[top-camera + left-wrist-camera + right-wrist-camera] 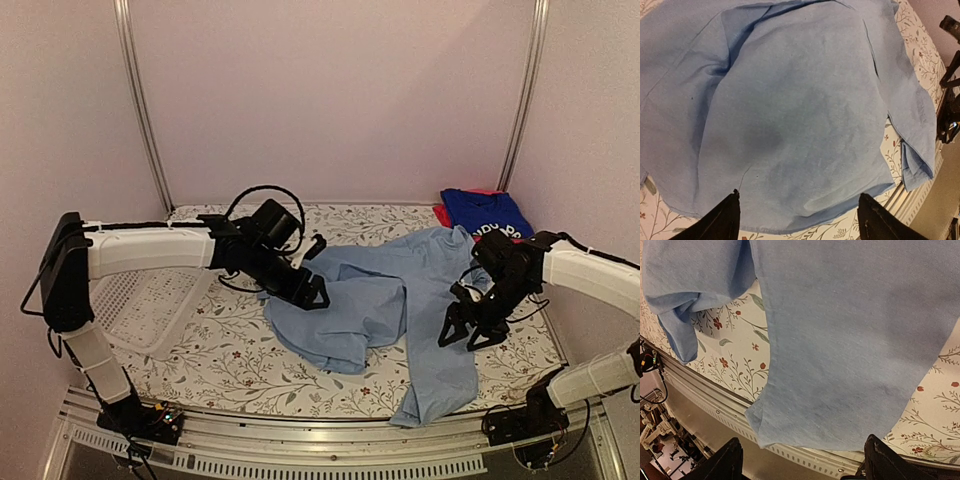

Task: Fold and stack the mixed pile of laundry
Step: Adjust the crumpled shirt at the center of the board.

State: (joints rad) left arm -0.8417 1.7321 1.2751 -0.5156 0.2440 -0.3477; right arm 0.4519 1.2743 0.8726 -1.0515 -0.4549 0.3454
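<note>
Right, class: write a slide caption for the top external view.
Left gripper and right gripper, open, hover above a light-blue shirt on the floral table cover; royal-blue shirt far right, white basket left.

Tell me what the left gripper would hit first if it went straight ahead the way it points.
The light-blue shirt. The open left gripper aims at its middle, with nothing between in the wrist view; how far off is hard to tell.

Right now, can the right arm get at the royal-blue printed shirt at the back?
Probably yes. The royal-blue printed shirt lies uncovered on that arm's side, and the right tool hangs open and empty over the light-blue cloth shirt.
</note>
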